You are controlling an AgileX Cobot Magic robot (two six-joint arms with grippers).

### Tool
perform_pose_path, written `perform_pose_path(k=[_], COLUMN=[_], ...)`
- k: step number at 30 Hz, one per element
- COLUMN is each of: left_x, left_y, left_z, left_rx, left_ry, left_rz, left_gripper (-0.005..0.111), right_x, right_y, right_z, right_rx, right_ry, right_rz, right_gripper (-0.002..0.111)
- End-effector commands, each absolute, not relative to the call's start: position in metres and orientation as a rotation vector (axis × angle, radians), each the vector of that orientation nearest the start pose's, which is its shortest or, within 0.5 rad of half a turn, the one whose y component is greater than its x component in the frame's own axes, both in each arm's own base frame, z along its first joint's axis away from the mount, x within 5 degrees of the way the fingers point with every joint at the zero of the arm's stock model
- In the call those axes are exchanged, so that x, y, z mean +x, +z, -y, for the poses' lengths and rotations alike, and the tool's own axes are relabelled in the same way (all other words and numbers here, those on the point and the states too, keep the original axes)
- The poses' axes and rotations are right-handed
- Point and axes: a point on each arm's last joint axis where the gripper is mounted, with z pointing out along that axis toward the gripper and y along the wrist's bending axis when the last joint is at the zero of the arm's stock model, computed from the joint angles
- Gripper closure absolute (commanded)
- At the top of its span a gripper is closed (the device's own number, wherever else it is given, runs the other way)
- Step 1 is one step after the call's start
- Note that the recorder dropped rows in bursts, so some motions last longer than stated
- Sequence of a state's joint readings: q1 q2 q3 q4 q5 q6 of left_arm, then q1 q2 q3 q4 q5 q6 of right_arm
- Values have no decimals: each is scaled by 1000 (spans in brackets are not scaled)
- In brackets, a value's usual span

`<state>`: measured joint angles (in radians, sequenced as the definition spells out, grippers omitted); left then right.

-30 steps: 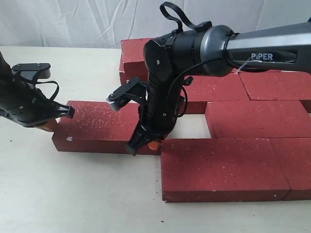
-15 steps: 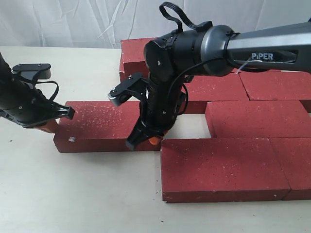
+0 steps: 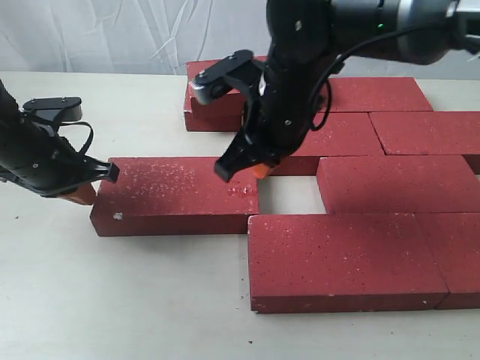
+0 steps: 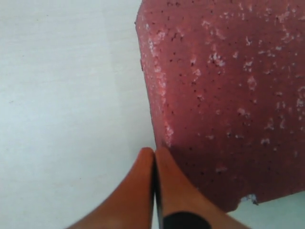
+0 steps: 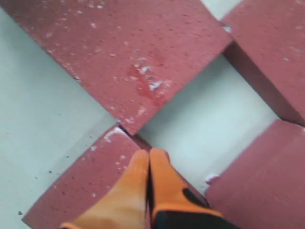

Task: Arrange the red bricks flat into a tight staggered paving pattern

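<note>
Dark red bricks [image 3: 345,259] lie flat on a pale counter [image 3: 112,300], the nearest row set edge to edge. Just behind it on the left, a loose brick [image 3: 180,195] lies slightly askew. The left fingers [image 4: 138,191], orange, are pressed together at the corner of its outer end. The right fingers [image 5: 136,186], also closed and empty, hang by a bare gap at its other end. Farther back, more bricks form staggered rows before a white curtain [image 3: 112,34].
</note>
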<state>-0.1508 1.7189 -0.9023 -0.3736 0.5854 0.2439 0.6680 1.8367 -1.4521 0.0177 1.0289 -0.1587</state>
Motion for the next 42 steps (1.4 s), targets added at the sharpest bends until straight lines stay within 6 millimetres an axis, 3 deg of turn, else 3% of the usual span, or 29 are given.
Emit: perform_pose_path(k=[1,4,12,15,21,35,39,42], left_x=[300,300,298,297,297,294,296,289], left_y=[164,164,165,165,167,168,189,217], left_z=[73,78,95,100,112,134,119,93], left_rx=[171,196,235,244,237,249,221,370], left_ry=[-353,-354,-379,-386,-418,-455,-437,-281], left_rz=[-2830,-2821,-2793,-2779,-2747,-2687,-2616,-2567], left_gripper=[107,107,107,107,107,107,107,107], right_x=[303,298,265,252,241,245,245,245], right_y=[267,271,252,245,251,254,254,254], right_z=[-199,-172,-97,-83,-82,-91,-92,-94], right_rx=[-1005,-917,-794,-743,-663,-556,-541,-505], right_ry=[50,37,-127,-118,-17,117,134,183], right_rz=[-2676,-2683,-2785,-2749,-2556,-2508,-2508,-2517], right_gripper=[109,109,109,109,109,109,109,109])
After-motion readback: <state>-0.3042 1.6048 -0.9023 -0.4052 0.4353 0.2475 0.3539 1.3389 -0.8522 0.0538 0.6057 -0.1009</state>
